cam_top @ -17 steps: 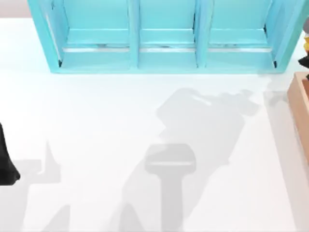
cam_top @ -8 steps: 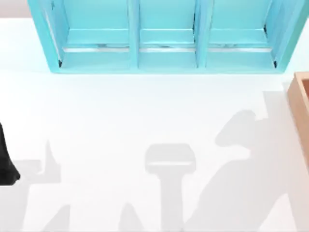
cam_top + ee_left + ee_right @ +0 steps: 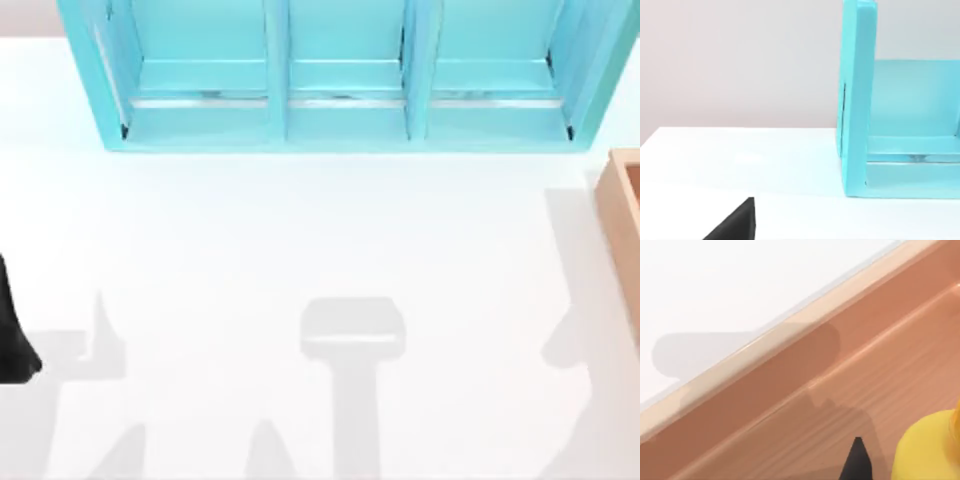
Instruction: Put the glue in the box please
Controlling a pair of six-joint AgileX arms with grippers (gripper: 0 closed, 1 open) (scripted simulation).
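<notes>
My right pincer (image 3: 856,460) hangs over the box (image 3: 790,405) at the table's (image 3: 300,230) right edge, its grip unreadable, glue (image 3: 927,450) just beside its dark fingertip above the box floor; my left arm (image 3: 12,340) sits parked far left.

— First, the left arm (image 3: 8,335)?
— Parked at the table's left edge, dark and low. Of the left gripper (image 3: 736,226), just a black wedge seen from its wrist; gap of the jaws not readable.
— And the right gripper (image 3: 857,461)?
— One black pointed tip seen from its wrist. Impossible to tell how the jaws stand.
</notes>
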